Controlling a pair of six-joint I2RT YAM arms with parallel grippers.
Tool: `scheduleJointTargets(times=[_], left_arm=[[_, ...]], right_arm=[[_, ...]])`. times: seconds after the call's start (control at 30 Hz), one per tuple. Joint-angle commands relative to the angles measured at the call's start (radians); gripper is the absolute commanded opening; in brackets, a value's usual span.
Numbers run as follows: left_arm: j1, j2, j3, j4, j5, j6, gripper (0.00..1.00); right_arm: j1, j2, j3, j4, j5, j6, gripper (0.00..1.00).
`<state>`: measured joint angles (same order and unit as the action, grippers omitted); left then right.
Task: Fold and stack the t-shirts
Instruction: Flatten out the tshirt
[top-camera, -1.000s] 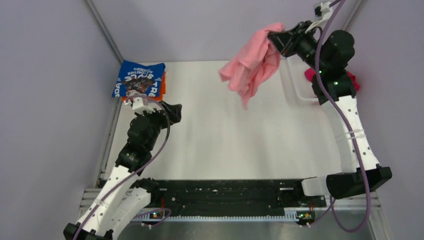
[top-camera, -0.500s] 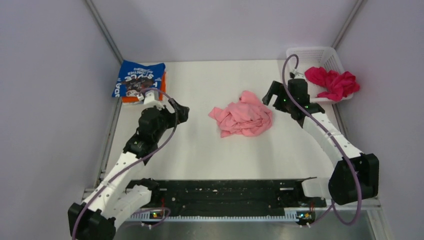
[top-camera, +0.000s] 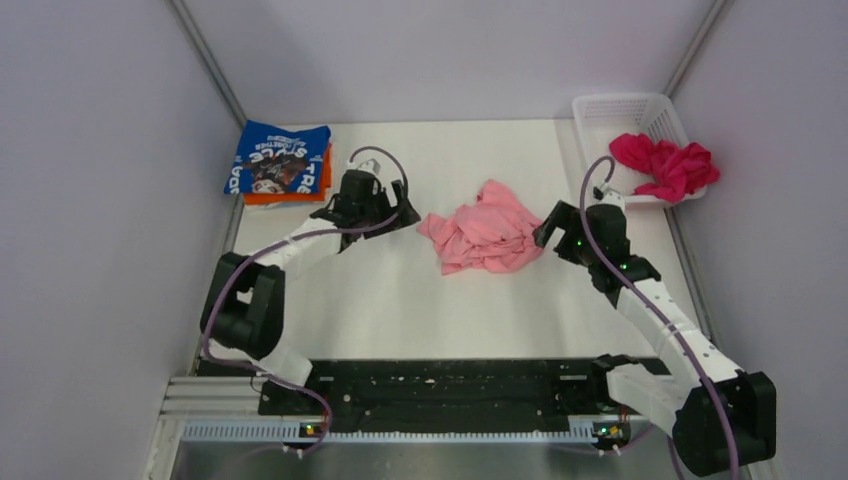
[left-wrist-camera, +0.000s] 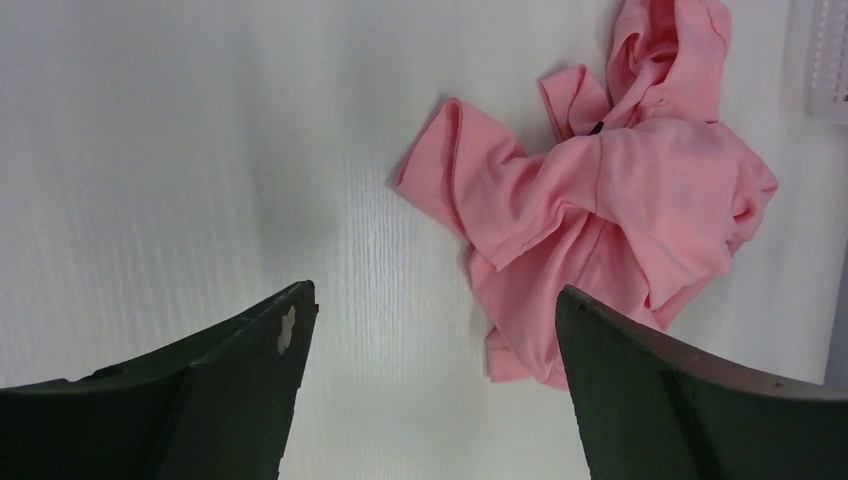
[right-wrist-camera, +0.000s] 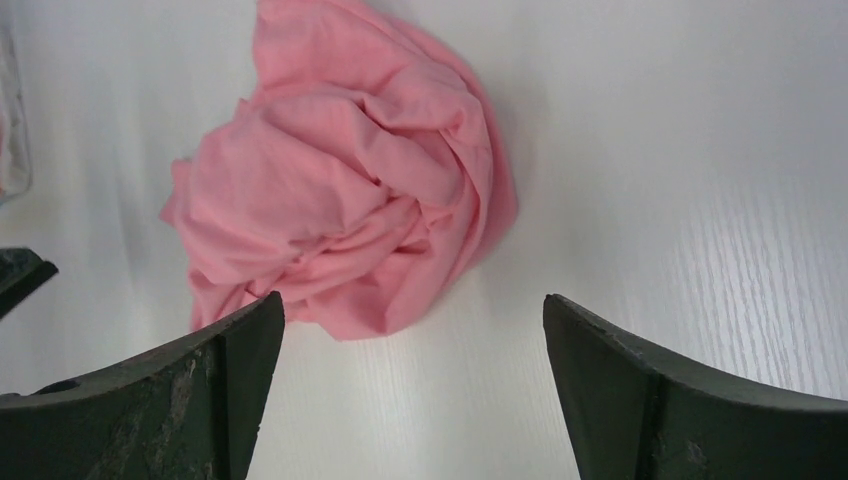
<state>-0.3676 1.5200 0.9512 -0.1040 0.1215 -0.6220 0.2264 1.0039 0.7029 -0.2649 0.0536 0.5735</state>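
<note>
The light pink t-shirt (top-camera: 487, 240) lies in a crumpled heap on the table (top-camera: 440, 310), a little up and right of the middle of the top picture. The left pincer (top-camera: 402, 214) sits just beside the left edge of the heap. The right pincer (top-camera: 547, 226) sits just beside the right edge. Both pincers are wide open and hold nothing. As far as I can see, neither one touches the shirt.

In the upper left of the top picture, the blue t-shirt (top-camera: 277, 160) with white letters lies folded on top of the orange t-shirt (top-camera: 300, 193). In the upper right, the magenta t-shirt (top-camera: 662, 165) is bunched up in the white basket (top-camera: 625, 105).

The pink shirt looks soft, thin and light. It will flop and sag when it is lifted, and it will not break. I think a loose fold could slide out of a weak pinch.

A flap sticks out at the left of the heap, toward the left pincer. That looks like a good spot to grab. The right pincer could pinch the outer edge on its own side. Then the two could pull the shirt flat for folding.
</note>
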Motion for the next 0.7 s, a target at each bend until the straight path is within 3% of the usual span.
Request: scheduleJointTargets(times=[0.0,0.27,0.47,0.67], left_arm=[[0.000,0.155,0.137,0.025,0.113,0.024,0.91],[-0.029,0.388,0.282,0.011,0.141,0.007,0.83],[-0.045,0.492,0.375,-0.016,0.136,0.024,0.76],[-0.064,0.582,0.453,-0.036,0.173,0.041,0.55]], right_arm=[[0.003,-0.034,-0.090,0.084,-0.024,0.013,0.99],[0.004,0.000,-0.134,0.190,0.008,0.024,0.97],[0.002,0.070,-0.180,0.253,-0.007,0.040,0.87],[0.003,0.180,-0.210,0.393,-0.047,0.053,0.72]])
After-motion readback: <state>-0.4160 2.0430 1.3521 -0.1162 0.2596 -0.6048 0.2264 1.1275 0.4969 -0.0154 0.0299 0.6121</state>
